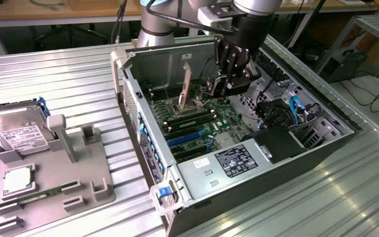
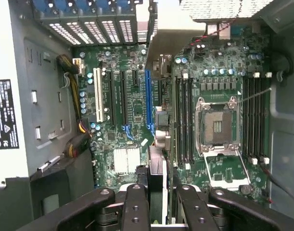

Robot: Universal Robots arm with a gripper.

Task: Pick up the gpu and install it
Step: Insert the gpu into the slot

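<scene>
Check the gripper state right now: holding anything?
Gripper: fingers shut on the gpu, held edge-on above the motherboard inside the open PC case.

Power supply label [image 1: 238, 162]: white print on black, unreadable.
Hard drive label [image 1: 19, 138]: white, print unreadable.
Other legible text: none.

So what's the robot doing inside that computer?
The robot's fingers are shut on the gpu, a thin black card seen edge-on, and hold it over the motherboard inside the open computer case. The card is not in a slot yet. On the grey tray beside the case sits a hard drive.
</scene>
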